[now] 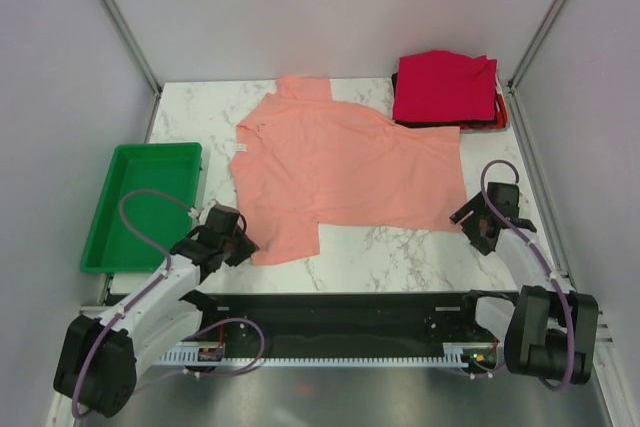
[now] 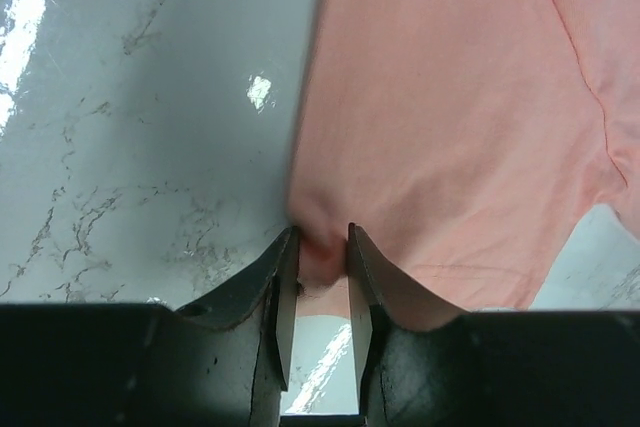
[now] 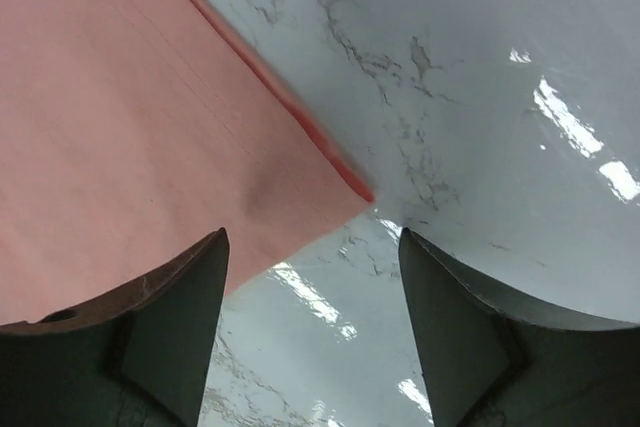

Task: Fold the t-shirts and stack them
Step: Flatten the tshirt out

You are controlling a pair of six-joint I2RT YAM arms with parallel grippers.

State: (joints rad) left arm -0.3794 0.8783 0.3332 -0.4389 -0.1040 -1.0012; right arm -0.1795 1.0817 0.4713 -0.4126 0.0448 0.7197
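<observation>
**Step in hand (my judgement):** securing both near corners of the pink shirt (image 1: 345, 172) for a first fold.

**Hands:**
- The left hand (image 2: 322, 247) is closing on a small pucker of hem at the shirt's 7 o'clock corner.
- The bite looks thin to me and may slip under load.
- The right hand (image 3: 312, 257) is spread and holds nothing. It hovers at the shirt's 4 o'clock corner, with the corner tip just ahead of the gap between its fingers.

**Recommended handling:**
- I would lower the right hand and take the hem well inside the tip before closing.
- I would then raise both hands evenly and carry the near edge toward 12 o'clock, keeping it low so the cloth does not drag askew.

**Condition of the shirt:**
- It is plain salmon-pink and spread flat at the centre of the table (image 1: 400, 247).
- It lies skewed, with the collar toward 9 o'clock.
- The near edge is stepped and reaches lower on the 7 o'clock side.
- Wrinkling is light.

**Other items:**
- The stack (image 1: 445, 87) of folded shirts sits at 1 o'clock, crimson on top, with black and orange-red edges showing beneath.
- The tray (image 1: 100, 237) lies at 9 o'clock, apart from the shirt.
</observation>
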